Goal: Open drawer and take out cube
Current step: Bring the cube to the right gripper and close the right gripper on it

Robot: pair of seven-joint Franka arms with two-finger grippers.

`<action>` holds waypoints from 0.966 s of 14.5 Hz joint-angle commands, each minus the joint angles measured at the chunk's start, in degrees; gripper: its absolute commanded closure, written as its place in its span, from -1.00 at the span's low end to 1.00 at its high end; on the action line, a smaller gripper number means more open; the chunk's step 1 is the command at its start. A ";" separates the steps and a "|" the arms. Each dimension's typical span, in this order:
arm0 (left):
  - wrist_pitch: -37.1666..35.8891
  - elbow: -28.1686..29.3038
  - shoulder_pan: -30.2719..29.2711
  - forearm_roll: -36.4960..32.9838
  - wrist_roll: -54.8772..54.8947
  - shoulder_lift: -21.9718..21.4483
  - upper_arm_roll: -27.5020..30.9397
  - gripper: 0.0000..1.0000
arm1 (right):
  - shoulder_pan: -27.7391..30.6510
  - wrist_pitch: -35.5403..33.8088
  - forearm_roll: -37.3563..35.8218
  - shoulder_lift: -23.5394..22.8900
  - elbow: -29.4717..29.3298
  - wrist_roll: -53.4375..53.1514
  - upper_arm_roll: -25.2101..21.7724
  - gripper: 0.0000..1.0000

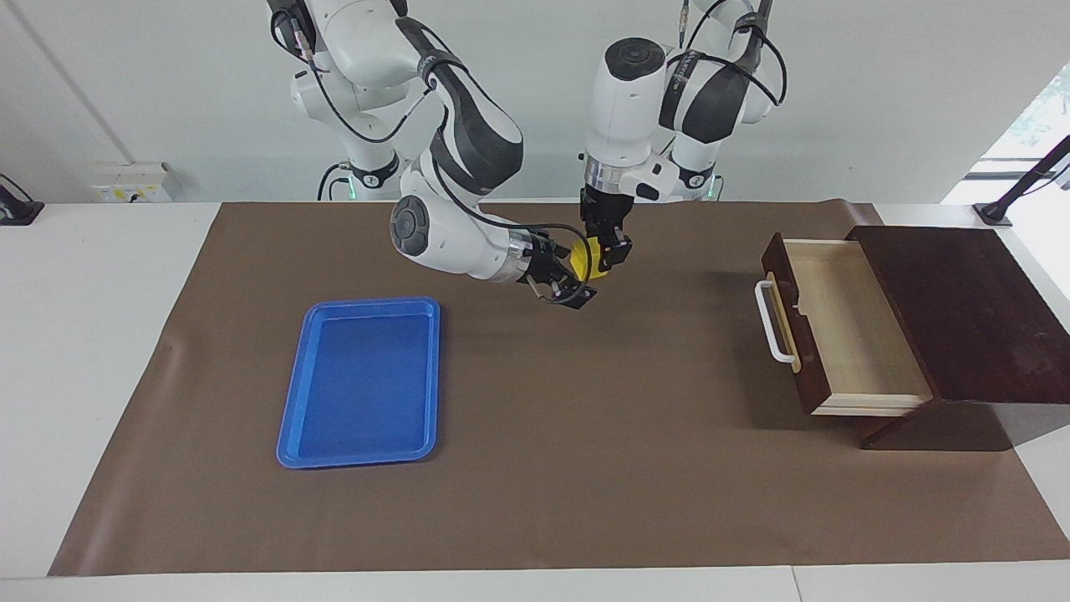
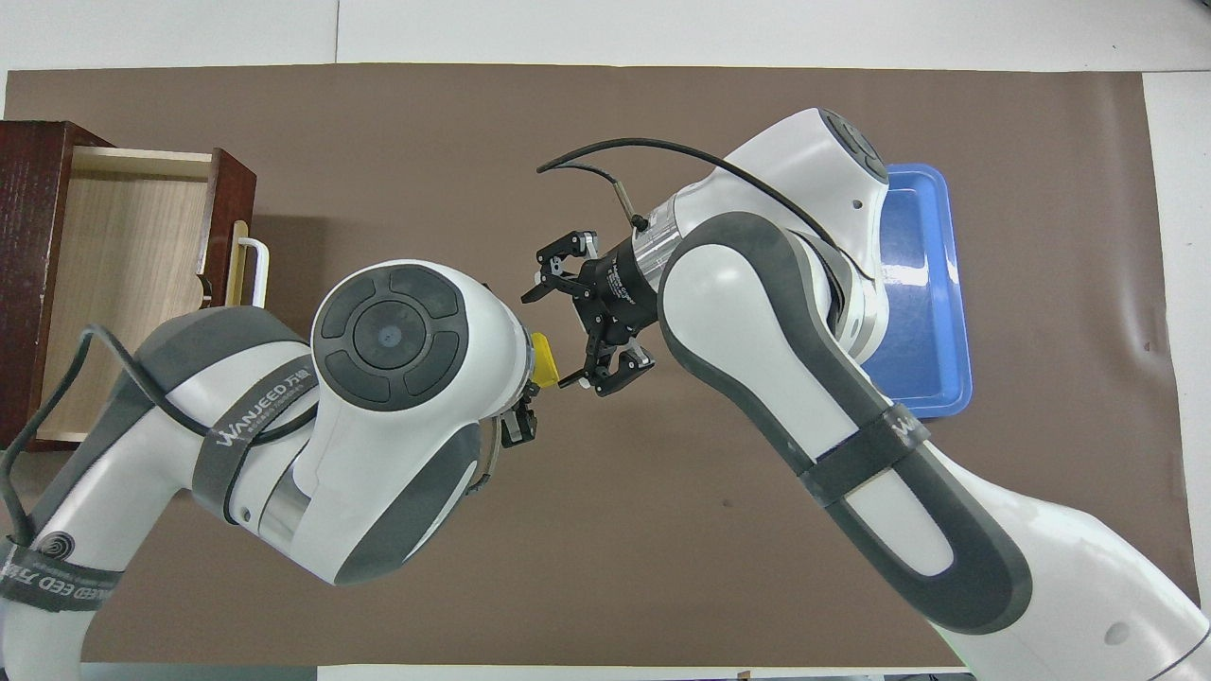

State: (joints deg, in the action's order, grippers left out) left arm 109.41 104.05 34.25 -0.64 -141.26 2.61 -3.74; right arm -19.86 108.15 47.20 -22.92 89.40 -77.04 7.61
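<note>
Cube (image 1: 585,257) first: I see it raised over the middle of the brown mat (image 1: 535,468), pinched in the left gripper (image 1: 603,255), whose fingers point down and are clamped on it. In my overhead view the left arm's big wrist housing covers most of that gripper, so only a yellow corner of the cube (image 2: 543,360) shows beside it. My right gripper (image 1: 568,280) comes in sideways, fingers spread apart around the cube; whether either pad actually touches it I cannot tell from either view. From above, its fingers (image 2: 565,257) are clearly splayed. I see the drawer (image 1: 844,326) standing pulled out of its dark box (image 1: 961,309) at the left arm's end of the table, its pale interior bare. From above the blue tray (image 2: 932,284) is partly hidden under my right arm.
</note>
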 commanded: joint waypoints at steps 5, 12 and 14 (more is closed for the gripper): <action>0.63 0.36 0.46 0.73 -0.95 -0.32 0.84 1.00 | -0.88 -0.22 -0.27 1.03 1.82 3.65 0.13 -1.00; 0.45 0.45 0.20 0.73 -1.47 -0.32 0.93 1.00 | -0.62 0.30 0.26 3.85 4.91 3.04 0.13 -1.00; 0.45 0.45 0.20 0.64 -1.74 -0.32 0.84 1.00 | -0.70 2.66 2.00 4.55 6.83 3.04 0.13 -1.00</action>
State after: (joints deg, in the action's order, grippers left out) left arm 109.42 104.05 34.21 -0.64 -142.20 2.61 -3.26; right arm -20.77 108.42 47.48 -20.51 92.60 -74.18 7.64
